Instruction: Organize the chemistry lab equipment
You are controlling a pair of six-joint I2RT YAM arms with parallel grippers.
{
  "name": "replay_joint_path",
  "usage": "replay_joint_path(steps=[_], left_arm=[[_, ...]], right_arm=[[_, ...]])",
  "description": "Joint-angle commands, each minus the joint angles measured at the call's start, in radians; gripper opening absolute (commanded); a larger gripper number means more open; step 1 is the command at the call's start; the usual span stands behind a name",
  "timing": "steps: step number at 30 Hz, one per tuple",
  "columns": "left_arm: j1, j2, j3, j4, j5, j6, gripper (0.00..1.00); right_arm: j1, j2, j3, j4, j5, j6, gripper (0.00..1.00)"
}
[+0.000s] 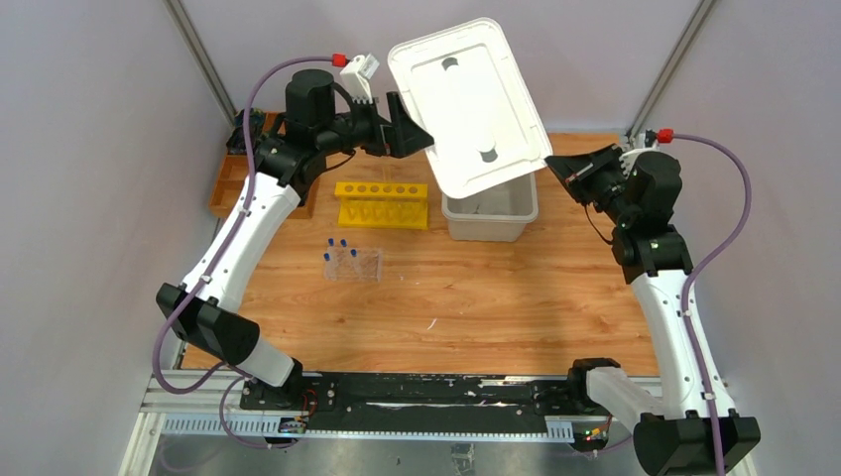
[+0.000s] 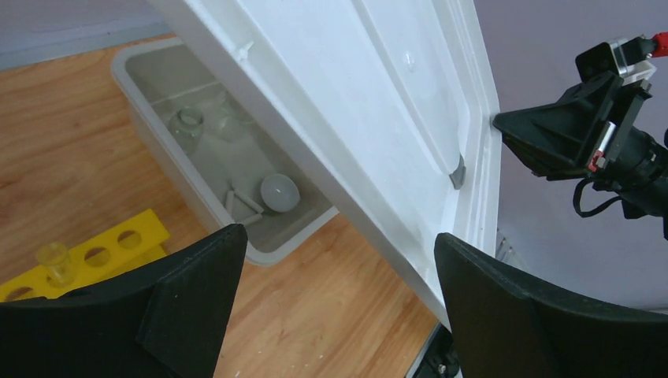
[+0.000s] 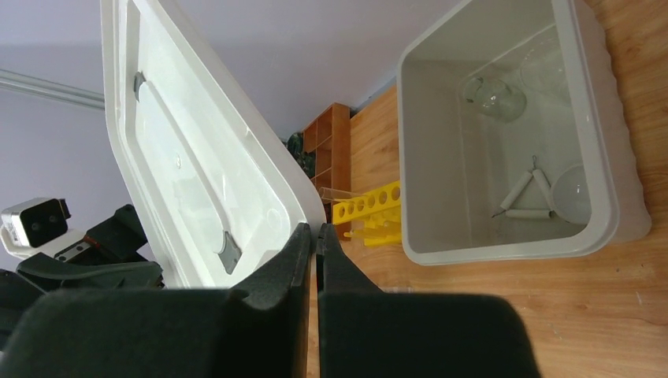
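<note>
The left end effector (image 2: 339,240) is up in the air, and its two fingers are far apart. The big white lid (image 2: 354,94) is tipped up right in front of it. The low edge of the lid runs down into the gap, close to one finger. I cannot tell if that finger touches it.

The right end effector (image 3: 316,232) has its two fingers pressed tight together. Its tip is right at the rim of the lid on the other side. So the lid hangs between the two end effectors.

Under the lid sits the white bin (image 3: 441,165), with its top open. It is lower than both end effectors and between them. Inside, a small glass beaker (image 3: 492,94) is at one end. Beside it is a clear funnel (image 3: 547,71), which is hard to see. At the other end a white round dish (image 3: 575,193) lies just beside a small white triangle (image 3: 528,197).

On the counter (image 1: 476,297), a yellow rack (image 1: 382,203) stands just left of the bin. Closer to the arm bases is the clear rack (image 1: 359,264), with a few small tubes with blue caps (image 1: 344,243) in it. It is well apart from both end effectors. A wooden tray (image 1: 226,183) sits at the far left edge, by the left arm.
</note>
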Motion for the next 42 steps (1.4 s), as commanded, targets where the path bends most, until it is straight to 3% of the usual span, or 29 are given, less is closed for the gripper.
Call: replay_joint_path(steps=[1,8,13,15,16,18,20,24,28,32,37,42], left_arm=[[0.001,-0.028,-0.010,0.110,0.062,-0.076,0.93],[0.001,-0.017,-0.019,0.180,0.122,-0.138,0.74],[0.001,-0.023,0.017,0.131,0.092,-0.066,0.37],[0.001,-0.022,0.049,0.093,0.057,-0.013,0.23],[0.001,-0.021,0.065,0.075,0.038,0.011,0.20],[0.001,-0.015,0.103,0.053,0.010,0.063,0.19],[0.001,-0.004,0.151,0.030,-0.012,0.112,0.18],[-0.004,0.015,0.248,0.006,-0.069,0.230,0.16],[-0.084,-0.002,0.258,-0.021,-0.222,0.552,0.12],[-0.240,-0.089,0.060,0.082,-0.425,0.951,0.10],[-0.329,-0.128,-0.126,0.236,-0.623,1.272,0.07],[-0.353,-0.146,-0.276,0.435,-0.740,1.556,0.04]], right_arm=[[0.047,-0.013,0.006,0.085,0.015,0.032,0.00],[0.102,-0.015,-0.009,0.097,0.063,0.026,0.00],[0.152,-0.013,-0.004,0.079,0.110,-0.018,0.02],[0.173,-0.009,0.003,0.067,0.124,-0.033,0.12],[0.179,-0.006,0.004,0.064,0.128,-0.037,0.21],[0.187,-0.001,0.005,0.057,0.127,-0.041,0.43],[0.192,0.005,0.013,0.041,0.123,-0.051,0.56],[0.193,0.004,0.056,-0.043,0.127,-0.102,0.69],[0.188,-0.061,0.085,-0.112,0.250,-0.173,0.73],[0.163,-0.115,0.169,-0.244,0.375,-0.247,0.76],[0.105,-0.165,0.199,-0.344,0.351,-0.224,0.79],[0.091,-0.191,0.166,-0.313,0.234,-0.088,0.81]])
